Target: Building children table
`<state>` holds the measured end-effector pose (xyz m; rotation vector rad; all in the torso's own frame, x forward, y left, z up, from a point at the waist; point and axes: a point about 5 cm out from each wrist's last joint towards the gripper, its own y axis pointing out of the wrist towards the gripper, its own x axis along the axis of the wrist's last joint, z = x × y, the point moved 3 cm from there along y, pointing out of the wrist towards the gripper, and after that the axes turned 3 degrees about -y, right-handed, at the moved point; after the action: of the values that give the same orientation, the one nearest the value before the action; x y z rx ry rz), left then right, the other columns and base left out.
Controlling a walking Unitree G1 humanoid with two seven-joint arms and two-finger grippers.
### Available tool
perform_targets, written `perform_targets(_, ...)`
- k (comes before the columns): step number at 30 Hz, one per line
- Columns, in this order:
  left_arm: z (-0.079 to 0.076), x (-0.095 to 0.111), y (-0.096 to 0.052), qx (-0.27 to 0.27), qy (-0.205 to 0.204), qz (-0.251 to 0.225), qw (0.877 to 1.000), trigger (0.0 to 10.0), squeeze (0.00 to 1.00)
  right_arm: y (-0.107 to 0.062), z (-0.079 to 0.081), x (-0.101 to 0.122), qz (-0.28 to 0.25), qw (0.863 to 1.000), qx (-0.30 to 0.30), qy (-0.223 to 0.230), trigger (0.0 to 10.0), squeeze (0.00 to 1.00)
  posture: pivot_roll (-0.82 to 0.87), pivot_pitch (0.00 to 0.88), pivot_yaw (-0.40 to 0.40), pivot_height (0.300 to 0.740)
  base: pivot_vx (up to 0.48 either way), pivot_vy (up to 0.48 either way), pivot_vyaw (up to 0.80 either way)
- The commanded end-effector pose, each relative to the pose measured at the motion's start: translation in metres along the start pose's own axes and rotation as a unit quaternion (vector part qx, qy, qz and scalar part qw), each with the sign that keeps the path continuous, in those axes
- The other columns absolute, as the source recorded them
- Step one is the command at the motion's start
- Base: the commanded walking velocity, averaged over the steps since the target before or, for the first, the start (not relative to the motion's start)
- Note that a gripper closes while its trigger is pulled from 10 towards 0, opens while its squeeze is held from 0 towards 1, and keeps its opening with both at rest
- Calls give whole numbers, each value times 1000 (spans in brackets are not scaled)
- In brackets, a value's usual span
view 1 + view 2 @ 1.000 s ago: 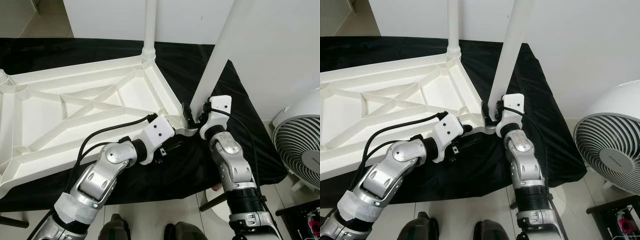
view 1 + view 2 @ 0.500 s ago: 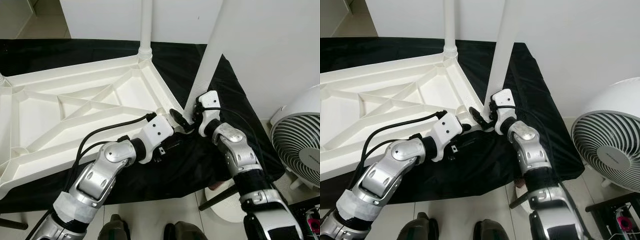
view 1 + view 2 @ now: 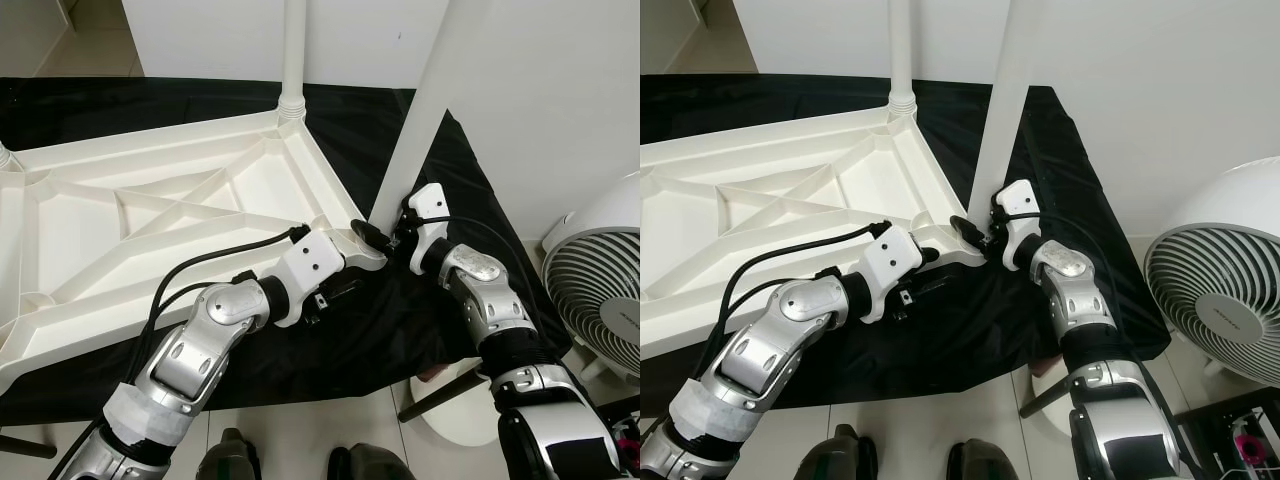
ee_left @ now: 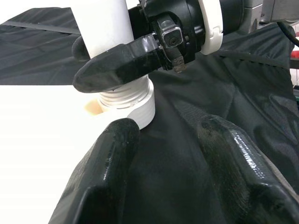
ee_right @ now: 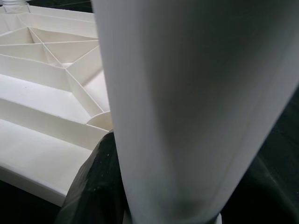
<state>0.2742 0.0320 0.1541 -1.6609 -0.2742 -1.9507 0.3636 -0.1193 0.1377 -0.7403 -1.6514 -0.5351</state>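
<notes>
A white table top lies upside down on a black cloth. One white leg stands in its far corner. A second leg stands in the near right corner socket, its threaded collar seated there. My right gripper is shut on this leg just above the collar, one finger wrapped round it. My left gripper hangs open at the table's near edge beside that corner, its fingers spread over the cloth.
A white fan stands on the floor at the right. A white wall rises close behind the held leg. Another corner socket shows at the far left. Pale floor tiles lie below the cloth's front edge.
My right forearm has swung out to the right and the wrist has dropped and turned round the leg's base. The left arm and the table top have stayed put.
</notes>
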Motion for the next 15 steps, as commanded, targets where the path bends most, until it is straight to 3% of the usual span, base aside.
perform_targets(1,1,1,-1,0,4,2,1000,10000,0,-2,8,-18,25,1000,1,15,0,0,23,38,-37,740,0,0,0)
perform_targets(9,0,1,-1,-1,3,2,1000,10000,0,-5,11,-18,13,999,-42,32,0,0,16,39,-36,740,0,0,0)
perform_targets(13,-1,1,0,-2,3,2,1000,10000,0,-5,12,-15,6,995,-89,52,0,0,15,37,-39,740,0,0,0)
perform_targets(15,-2,1,0,-3,2,2,1000,10000,0,-5,14,-16,15,984,-153,94,0,0,14,36,-42,740,0,0,0)
